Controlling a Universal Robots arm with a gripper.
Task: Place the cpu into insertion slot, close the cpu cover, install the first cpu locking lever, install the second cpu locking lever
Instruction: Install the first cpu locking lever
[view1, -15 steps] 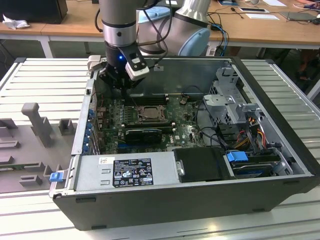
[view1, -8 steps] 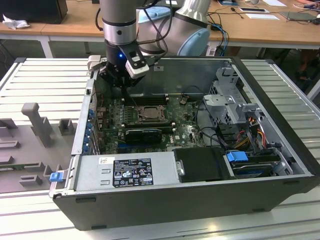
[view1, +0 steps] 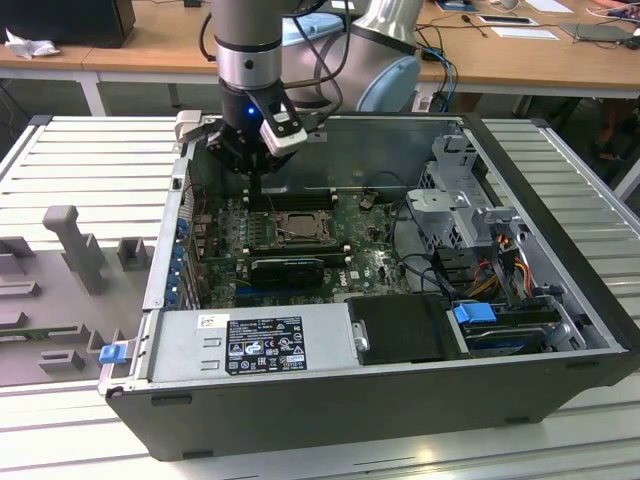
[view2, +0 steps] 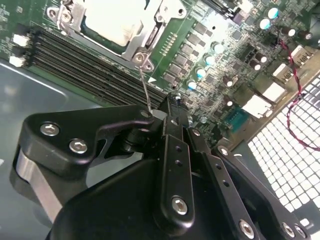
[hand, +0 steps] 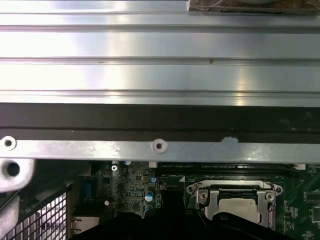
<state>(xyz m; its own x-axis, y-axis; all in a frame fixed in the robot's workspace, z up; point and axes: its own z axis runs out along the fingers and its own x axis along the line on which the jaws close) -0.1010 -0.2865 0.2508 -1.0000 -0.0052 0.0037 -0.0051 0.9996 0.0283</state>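
Already seated on the motherboard (view2: 200, 45), the cpu (view2: 112, 22) lies beneath the lowered cpu cover (view2: 152, 35). My gripper (view2: 170, 102), fingers drawn together, hangs just beside a raised locking lever (view2: 145, 90).

fig.: robotics lab / assembly test cell, not a home or shop. evidence: (a) industrial robot arm (view1: 245, 40) w/ gripper (view1: 255, 182) reaching into an opened desktop pc case (view1: 400, 405), side panel off, power supply, drives & wiring exposed. (b) bare motherboard (view1: 375, 265) directly below the jaws. (c) case sits on a ribbed aluminium-profile table (view1: 90, 150), typical bench hardware. (d) grey fixture blocks (view1: 75, 240) rest on that table, well apart from the jaws, toward the exterior view's left. (e) beyond the jaws, wooden desks (view1: 150, 52) w/ papers (view1: 525, 32) & loose cables (view1: 445, 65).
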